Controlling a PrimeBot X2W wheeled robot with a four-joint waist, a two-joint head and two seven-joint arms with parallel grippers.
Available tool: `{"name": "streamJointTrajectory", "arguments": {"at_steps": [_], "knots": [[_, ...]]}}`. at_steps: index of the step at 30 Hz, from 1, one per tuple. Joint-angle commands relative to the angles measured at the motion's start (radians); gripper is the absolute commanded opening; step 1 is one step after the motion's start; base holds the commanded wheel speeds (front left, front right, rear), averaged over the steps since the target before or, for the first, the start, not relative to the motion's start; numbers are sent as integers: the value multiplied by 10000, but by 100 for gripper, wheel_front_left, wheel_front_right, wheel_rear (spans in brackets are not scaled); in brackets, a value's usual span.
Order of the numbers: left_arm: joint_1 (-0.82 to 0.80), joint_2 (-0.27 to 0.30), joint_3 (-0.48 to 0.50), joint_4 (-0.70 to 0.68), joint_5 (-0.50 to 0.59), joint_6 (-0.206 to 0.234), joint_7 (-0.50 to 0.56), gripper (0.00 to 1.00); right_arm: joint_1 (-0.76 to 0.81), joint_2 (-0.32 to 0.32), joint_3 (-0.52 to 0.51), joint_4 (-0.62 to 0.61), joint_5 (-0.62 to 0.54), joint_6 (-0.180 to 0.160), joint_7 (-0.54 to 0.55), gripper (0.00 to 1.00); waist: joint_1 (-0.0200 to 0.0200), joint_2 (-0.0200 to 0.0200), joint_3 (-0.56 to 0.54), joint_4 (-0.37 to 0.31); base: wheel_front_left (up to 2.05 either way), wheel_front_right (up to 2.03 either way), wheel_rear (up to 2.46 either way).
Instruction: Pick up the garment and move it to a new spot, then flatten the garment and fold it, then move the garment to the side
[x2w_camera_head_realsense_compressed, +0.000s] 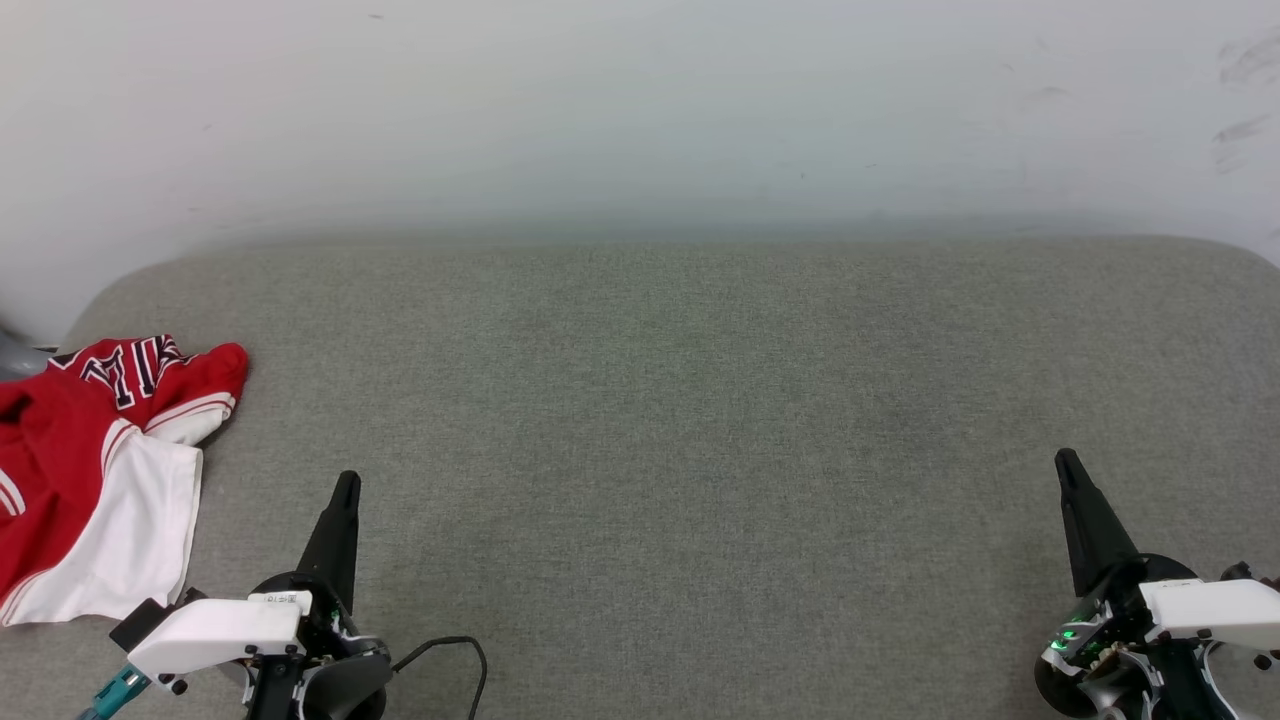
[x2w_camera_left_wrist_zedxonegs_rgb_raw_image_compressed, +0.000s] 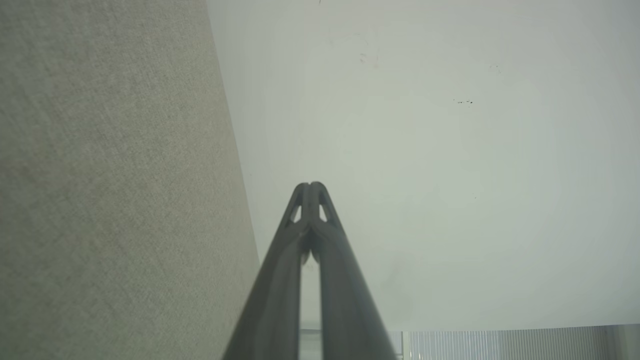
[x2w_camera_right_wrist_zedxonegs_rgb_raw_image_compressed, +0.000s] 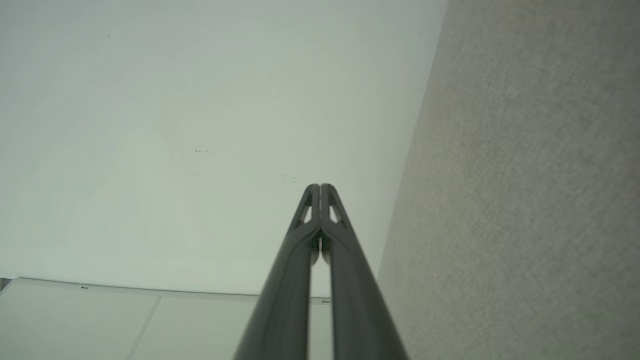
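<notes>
Garment (x2w_camera_head_realsense_compressed: 90, 470): crumpled at the far left of the pad (x2w_camera_head_realsense_compressed: 650, 450) and cut off by the frame; it may hang over the side, you can't tell from here.
Left gripper (x2w_camera_head_realsense_compressed: 347, 482): clenched on nothing, just right of the garment and apart from it (open it before you reach, or you'll shove the cloth off).
Cable (x2w_camera_head_realsense_compressed: 455, 639): loops beside the left wrist; a sharp swing could snag it.
Right gripper (x2w_camera_head_realsense_compressed: 1066, 460): clenched, empty, well apart from the garment; lift one-handed and you may catch only a sleeve.

Garment (x2w_camera_head_realsense_compressed: 50, 470) (crumpled) lies left on grey cushion (x2w_camera_head_realsense_compressed: 700, 430).
</notes>
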Motion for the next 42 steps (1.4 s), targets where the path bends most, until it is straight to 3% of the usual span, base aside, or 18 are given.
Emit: {"name": "streamJointTrajectory", "arguments": {"at_steps": [1,42], "knots": [[-65,-24,31,-3,22,-34,23,0,-114,49,-2,10,-50,-3,12,0,0,0,0,0,0,0,0],[-64,-24,25,-4,18,-34,19,0,-114,48,2,10,-48,-3,9,0,0,0,0,0,0,0,0]]}}
